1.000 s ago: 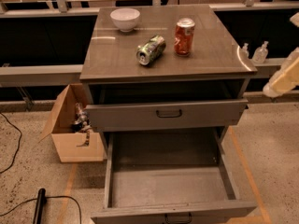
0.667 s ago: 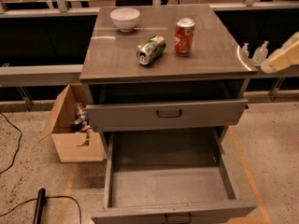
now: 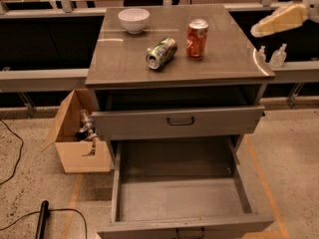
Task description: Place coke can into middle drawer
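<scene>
The coke can (image 3: 197,39), red with a silver top, stands upright on the grey cabinet top (image 3: 224,59), right of centre. My gripper (image 3: 279,21), cream-coloured, hangs in the air at the upper right, to the right of the can, apart from it, and holds nothing that I can see. The middle drawer (image 3: 182,198) is pulled wide open below; its flat grey floor is bare and its small dark handle (image 3: 189,231) is at the bottom edge. The top drawer (image 3: 180,121) above it is pushed in.
A green-and-silver can (image 3: 161,53) lies on its side left of the coke can. A white bowl (image 3: 133,19) sits at the back left of the top. An open cardboard box (image 3: 75,143) stands on the floor left of the cabinet. Small bottles (image 3: 277,56) stand at the right.
My gripper has moved up and to the left from the right edge, nearer the cabinet top. The cans, bowl and drawers have not moved.
</scene>
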